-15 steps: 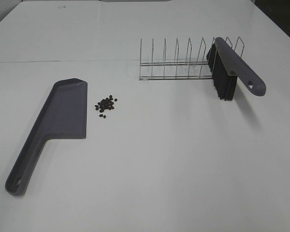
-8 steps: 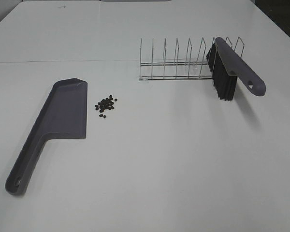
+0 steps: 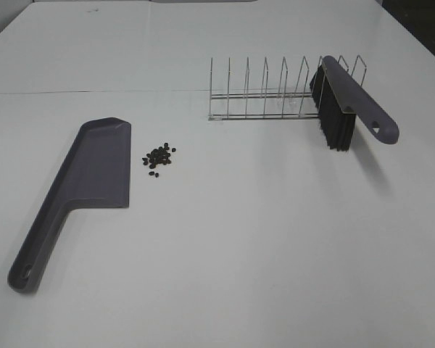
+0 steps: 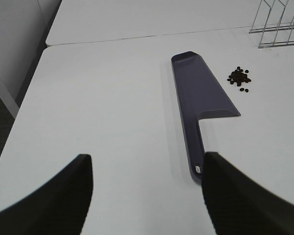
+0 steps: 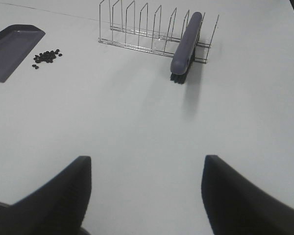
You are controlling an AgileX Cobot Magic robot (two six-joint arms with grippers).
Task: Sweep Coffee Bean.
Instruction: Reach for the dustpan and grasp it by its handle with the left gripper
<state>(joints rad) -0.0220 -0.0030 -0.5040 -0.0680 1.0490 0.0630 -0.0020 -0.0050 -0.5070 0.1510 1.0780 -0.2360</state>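
Note:
The coffee beans (image 3: 159, 157) lie in a loose dark cluster on the white table, just right of the grey dustpan (image 3: 93, 172), whose handle points toward the front left. They also show in the left wrist view (image 4: 239, 79) and right wrist view (image 5: 46, 56). The grey brush (image 3: 351, 98) with black bristles leans in the wire rack (image 3: 264, 94) at the back right. My left gripper (image 4: 147, 196) is open and empty, short of the dustpan (image 4: 202, 93) handle. My right gripper (image 5: 144, 196) is open and empty, well short of the brush (image 5: 186, 44). Neither gripper shows in the exterior view.
The wire rack (image 5: 147, 29) has several upright dividers. A seam runs across the table (image 3: 225, 246) behind the dustpan. The table's left edge (image 4: 27, 103) drops off to the floor in the left wrist view.

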